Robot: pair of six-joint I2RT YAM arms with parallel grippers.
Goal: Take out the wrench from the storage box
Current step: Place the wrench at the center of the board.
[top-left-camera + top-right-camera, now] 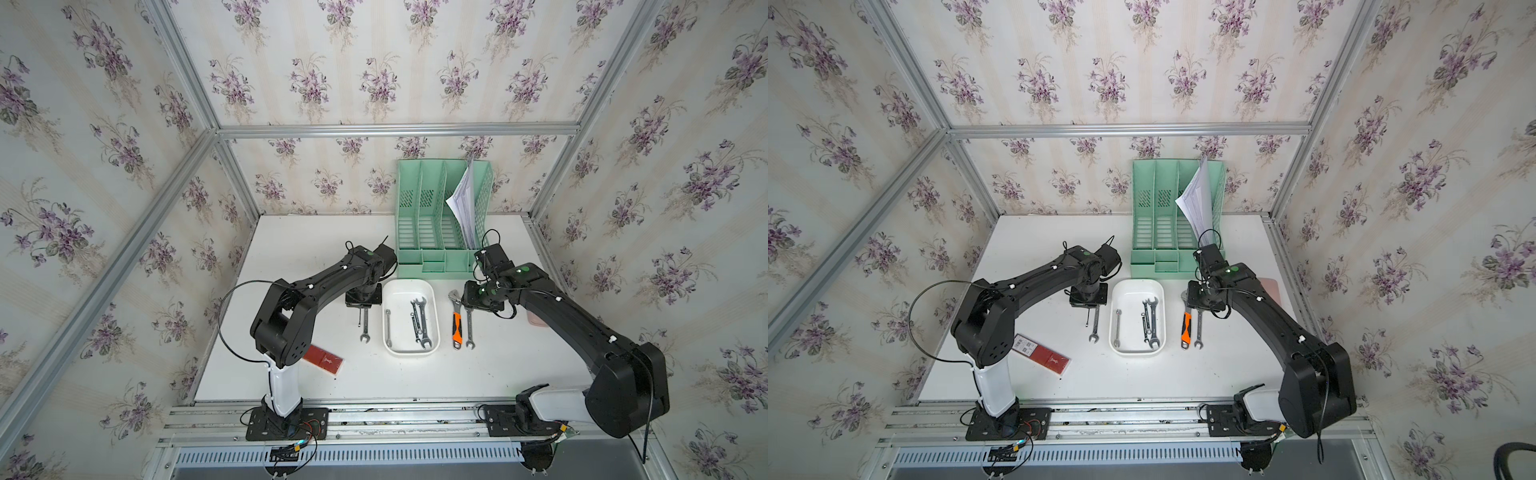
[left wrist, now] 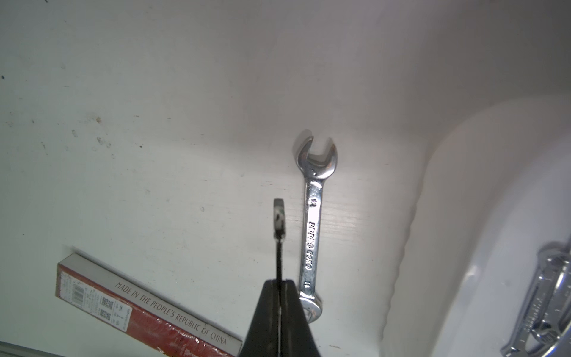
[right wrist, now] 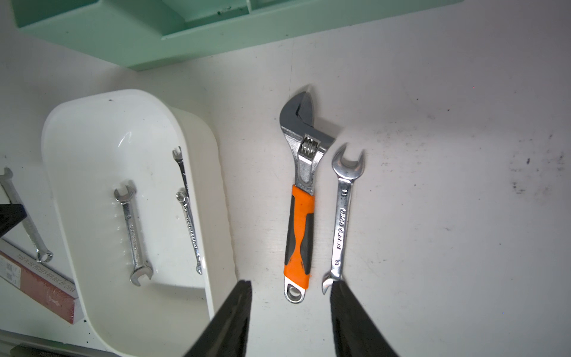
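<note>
Wrench (image 1: 422, 324) in the storage box (image 1: 409, 352) looks stiff, slick, light; I'd pinch mid-shank. Left gripper (image 2: 279, 284) clamps a thin wrench (image 2: 279, 253); right gripper (image 3: 292, 282) gapes halfway, empty

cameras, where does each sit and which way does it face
Both top views: high in front, looking down on the table; left arm and right arm show.
Left wrist: above a loose wrench; shut left end effector shows.
Right wrist: over the adjustable wrench; open right end effector shows.
Shared: both wrist views catch the storage box.
</note>
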